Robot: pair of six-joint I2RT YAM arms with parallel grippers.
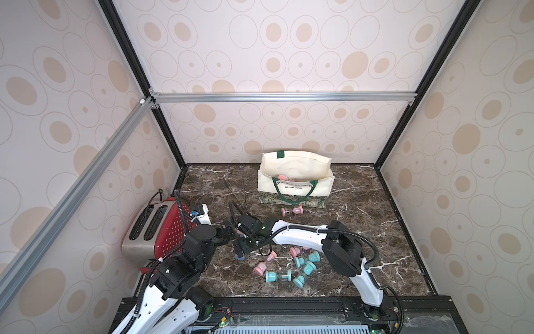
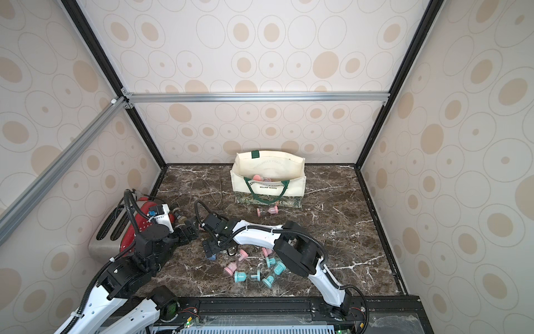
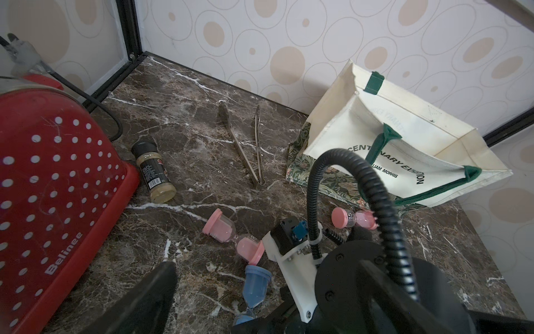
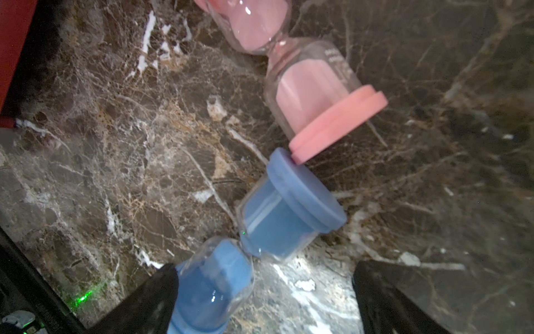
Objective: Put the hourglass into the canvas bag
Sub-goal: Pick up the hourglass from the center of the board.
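One bag (image 1: 323,185) stands open at 12 o'clock on the desk (image 1: 375,231), with its back to the wall. It is cream with green handles, and the near handle hangs down over the black words on its front. Pink caps (image 1: 281,177) peek out inside it. They look like ends of hourglasses, but I cannot tell how many are in there. Just in front of the bag, at its 6 o'clock, a pink hourglass (image 1: 292,211) lies on its side on the desk.

The blue hourglass (image 4: 277,219) is not in the bag. It lies on its side at about 8 o'clock on the desk, well apart from the bag. The right end effector (image 4: 265,267) hangs low over it with its two fingers (image 4: 150,300) spread wide and nothing held. One blue bulb sits between the fingers, right against one of them, and there is a wide gap to the other finger. The far blue cap touches the cap of a second pink hourglass (image 4: 312,95), which also lies flat.

More hourglasses are scattered at 6 o'clock on the desk. Several are teal hourglasses (image 1: 309,267), and a few pink ones lie next to them.

The left end effector (image 1: 228,230) is just beside the right one, on its 9 o'clock side. It is open.

A red toaster (image 1: 164,231) sits at 9 o'clock. Near it lie a spice jar (image 3: 153,170) and metal tongs (image 3: 248,144).
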